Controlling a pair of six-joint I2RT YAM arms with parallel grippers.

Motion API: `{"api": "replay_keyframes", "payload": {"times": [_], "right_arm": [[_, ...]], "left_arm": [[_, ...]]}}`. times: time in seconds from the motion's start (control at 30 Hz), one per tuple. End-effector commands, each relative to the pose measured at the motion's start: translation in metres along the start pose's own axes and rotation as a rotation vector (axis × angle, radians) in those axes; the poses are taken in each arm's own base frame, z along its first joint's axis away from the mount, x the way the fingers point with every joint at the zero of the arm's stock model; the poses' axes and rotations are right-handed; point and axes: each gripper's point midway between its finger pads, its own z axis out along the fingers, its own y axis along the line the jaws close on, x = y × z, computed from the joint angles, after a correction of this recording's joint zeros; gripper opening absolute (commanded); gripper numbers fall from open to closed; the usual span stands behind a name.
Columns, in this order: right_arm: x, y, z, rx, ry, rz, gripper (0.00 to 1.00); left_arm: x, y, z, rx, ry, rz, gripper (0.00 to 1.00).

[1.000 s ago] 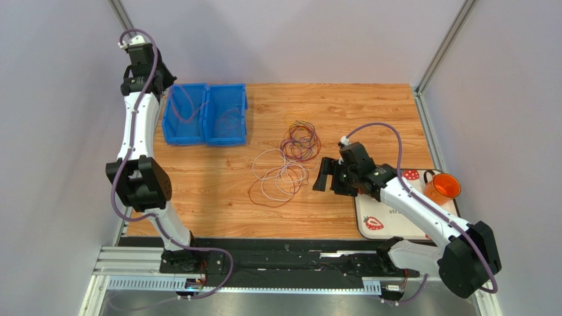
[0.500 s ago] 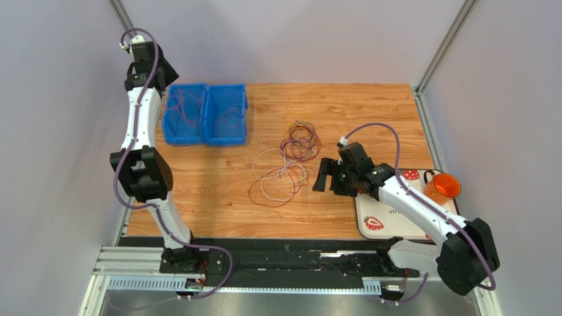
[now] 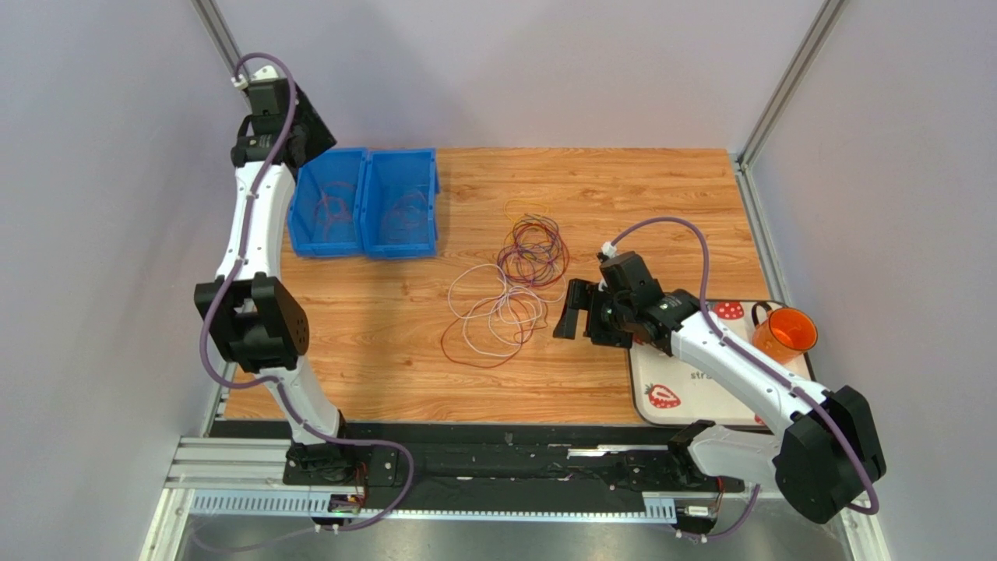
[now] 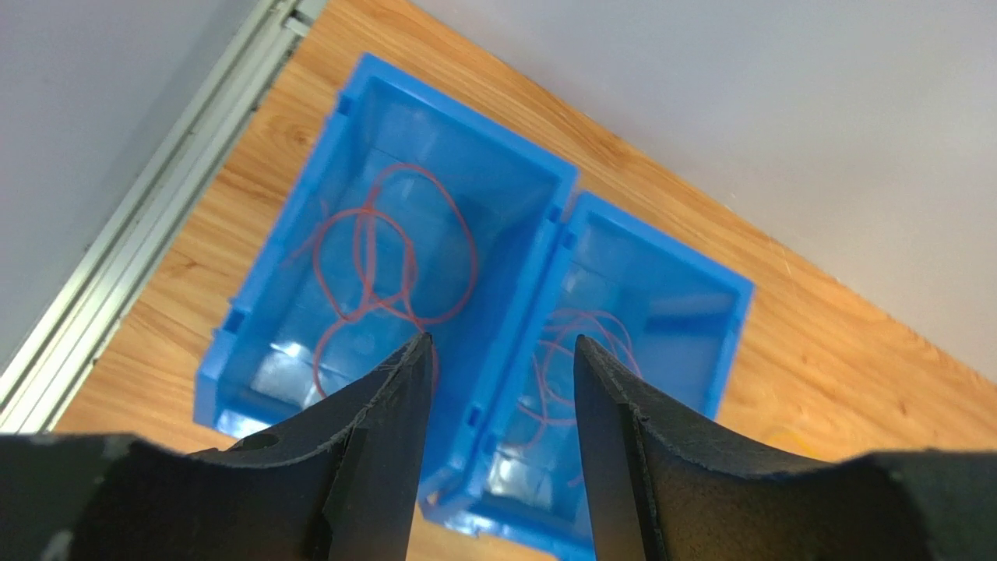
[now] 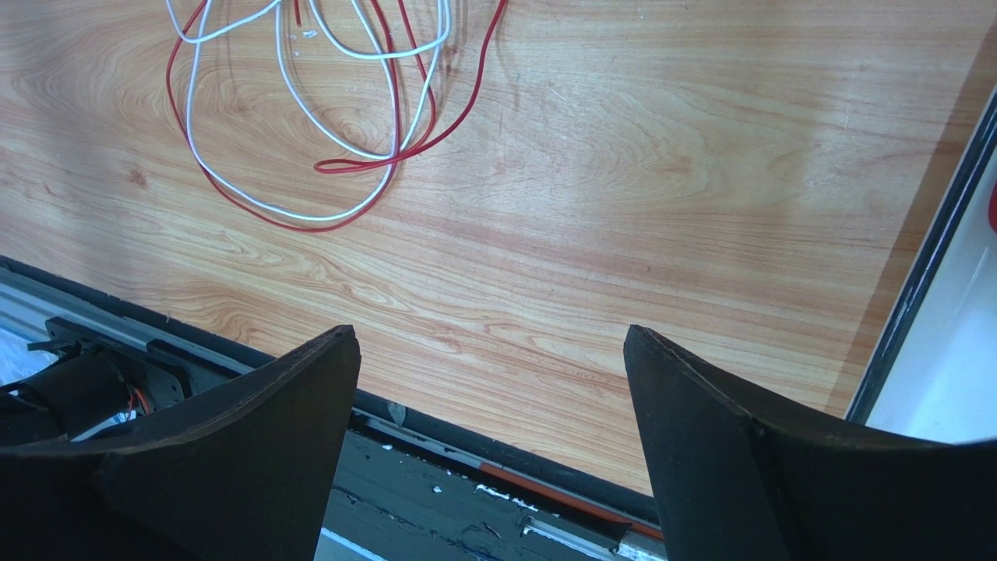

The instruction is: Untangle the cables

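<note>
Left claw (image 4: 501,351) spread, empty over the bins (image 4: 468,117) (red loops (image 4: 404,234) inside); right claw (image 5: 489,351) spread wide near cables (image 3: 529,249) on bench (image 3: 655,199).

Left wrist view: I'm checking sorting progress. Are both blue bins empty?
No, thin red cables lie looped on the floor of each of the blue bins.

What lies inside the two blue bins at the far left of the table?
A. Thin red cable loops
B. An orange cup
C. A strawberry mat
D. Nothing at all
A: the left wrist view looks straight down into the blue bins, and thin red cable loops lie on the floor of each.
</note>
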Motion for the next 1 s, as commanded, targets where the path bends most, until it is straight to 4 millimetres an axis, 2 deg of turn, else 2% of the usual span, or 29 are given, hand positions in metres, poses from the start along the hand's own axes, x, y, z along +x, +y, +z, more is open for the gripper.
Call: {"api": "replay_keyframes", "payload": {"times": [0.0,0.03,0.07,0.1,0.17,0.2,0.27,0.3,0.37,0.4,0.47,0.5,0.67,0.7,0.9,0.97], "right_arm": [[-0.014,0.015,-0.002,-0.051,-0.038,-0.01,0.88],[-0.016,0.017,-0.003,-0.057,-0.045,-0.01,0.88],[-0.016,0.018,-0.003,-0.057,-0.044,-0.01,0.88],[-0.017,0.019,-0.004,-0.059,-0.043,-0.012,0.88],[-0.019,0.021,-0.005,-0.062,-0.046,-0.012,0.88],[-0.018,0.021,-0.005,-0.063,-0.044,-0.014,0.88],[-0.02,0.021,-0.004,-0.06,-0.042,-0.015,0.88],[-0.02,0.021,-0.004,-0.056,-0.04,-0.014,0.88],[-0.021,0.021,-0.001,-0.047,-0.035,-0.011,0.88],[-0.023,0.023,-0.001,-0.051,-0.036,-0.007,0.88],[-0.023,0.026,0.001,-0.056,-0.022,-0.002,0.87],[-0.026,0.028,0.0,-0.06,-0.023,0.0,0.87],[-0.025,0.031,-0.002,-0.064,-0.013,0.003,0.87],[-0.024,0.03,-0.003,-0.062,-0.012,0.005,0.87],[-0.018,0.024,-0.004,-0.053,-0.006,0.011,0.87],[-0.015,0.023,-0.003,-0.051,-0.002,0.014,0.87]], "left_arm": [[0.005,-0.049,-0.064,0.102,-0.044,0.122,0.56],[0.012,-0.061,-0.078,0.135,-0.047,0.156,0.55],[0.021,-0.066,-0.084,0.147,-0.036,0.174,0.55],[0.047,-0.074,-0.086,0.168,0.007,0.211,0.55],[0.063,-0.082,-0.103,0.201,0.017,0.261,0.54],[0.09,-0.09,-0.107,0.228,0.062,0.304,0.54],[0.111,-0.096,-0.121,0.263,0.088,0.351,0.54],[0.135,-0.102,-0.131,0.296,0.126,0.386,0.54],[0.16,-0.106,-0.139,0.321,0.166,0.419,0.54],[0.184,-0.11,-0.147,0.339,0.202,0.457,0.53],[0.203,-0.108,-0.153,0.317,0.217,0.476,0.53],[0.223,-0.11,-0.159,0.329,0.248,0.503,0.53],[0.278,-0.103,-0.176,0.304,0.35,0.444,0.52],[0.297,-0.099,-0.182,0.312,0.385,0.452,0.52],[0.355,-0.074,-0.195,0.251,0.479,0.41,0.53],[0.367,-0.074,-0.195,0.255,0.491,0.381,0.53]]}}
